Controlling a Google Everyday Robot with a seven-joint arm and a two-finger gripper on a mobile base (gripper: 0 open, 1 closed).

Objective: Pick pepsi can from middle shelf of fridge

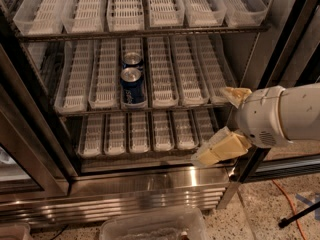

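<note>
The fridge (150,183) stands open in front of me, with three racks of white trays. On the middle shelf (161,79), the pepsi can (132,86) stands upright at the front of the third lane from the left. Its twin blue can (132,60) stands right behind it in the same lane. My gripper (209,125) is at the right, in front of the fridge's lower right corner and well apart from the cans. Its two tan fingers (220,150) are spread open and hold nothing.
The top shelf (125,9) and bottom shelf (140,131) hold white trays with nothing in them. Dark door frames stand at the left (30,129) and right (295,29). A clear plastic bin (155,226) sits on the floor in front. An orange cable (290,204) and a black stand leg (300,216) lie at the lower right.
</note>
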